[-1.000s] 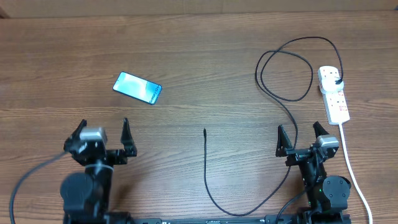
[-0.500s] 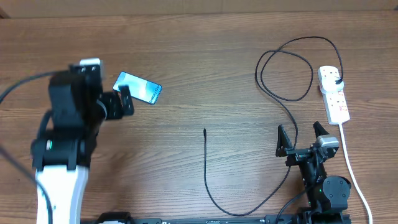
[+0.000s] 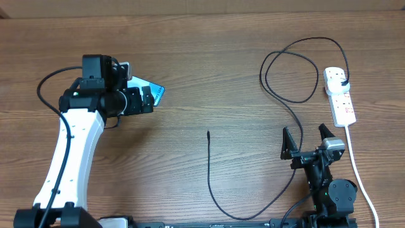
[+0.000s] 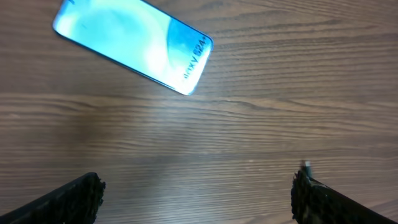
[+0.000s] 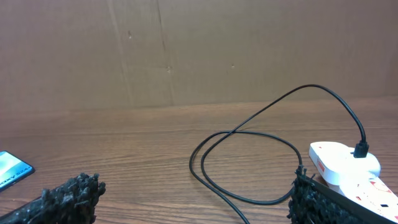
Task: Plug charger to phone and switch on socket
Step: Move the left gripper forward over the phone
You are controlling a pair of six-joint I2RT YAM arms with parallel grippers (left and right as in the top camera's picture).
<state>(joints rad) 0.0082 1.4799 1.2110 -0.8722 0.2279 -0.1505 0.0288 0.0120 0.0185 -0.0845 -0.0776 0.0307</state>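
Left jaws stand wide apart and empty. In the last second their arm has reached out and down from its rest at the near edge of the counter to hang over the phone. The phone has not moved: it lies flat just ahead of the open tips, toward their left side and not yet between them. So the reach for the phone has begun, but nothing is gripped or plugged in yet. It is a slim glass slab with rounded corners, a dark rim and a glowing teal screen, lying on matt brown wood grain. Well off to the right of the left jaws lies the small connector tip of the charger. Its thin, limp black cable curls past the right jaws, which are also apart and have not stirred. Beyond them and to their right it loops to its black plug, already seated in the white plastic power strip with its red switch marks.
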